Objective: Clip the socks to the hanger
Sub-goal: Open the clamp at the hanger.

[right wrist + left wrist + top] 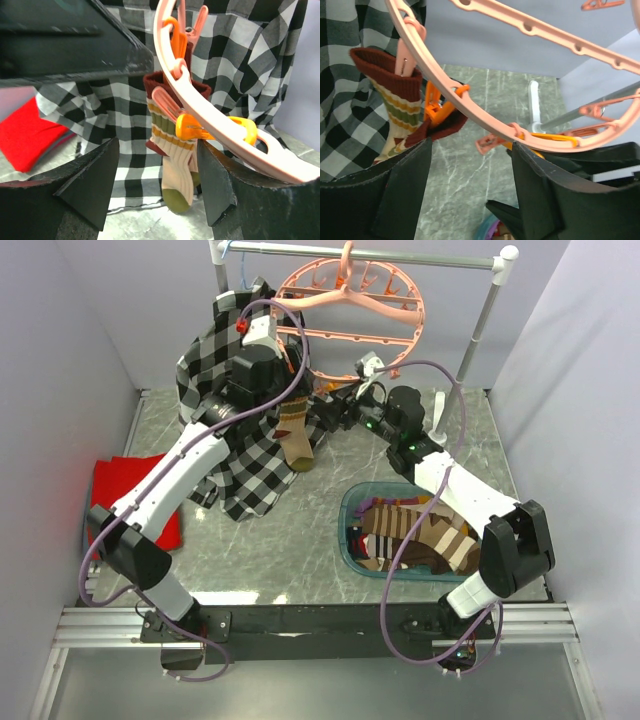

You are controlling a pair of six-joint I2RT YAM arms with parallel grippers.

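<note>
The pink hanger (pixel 352 302) hangs from the rail at the back. One striped sock (pixel 295 436) with a maroon cuff hangs from its near rim, held by a pink clip (pixel 402 59), with an orange clip (pixel 438 107) beside it. My left gripper (pixel 470 150) is open and empty just under the hanger's ring (pixel 485 119), by the sock's cuff. My right gripper (pixel 158 145) is open and empty, facing the hanging sock (pixel 176 155), its right finger under the ring (pixel 220 132). Several more socks (pixel 420 536) lie in the teal basket (pixel 349 510).
A black-and-white plaid shirt (pixel 215 390) hangs at the back left, behind the sock. A red cloth (pixel 125 490) lies on the left of the marble table. The grey rail (pixel 400 256) and its right post (pixel 482 325) stand at the back.
</note>
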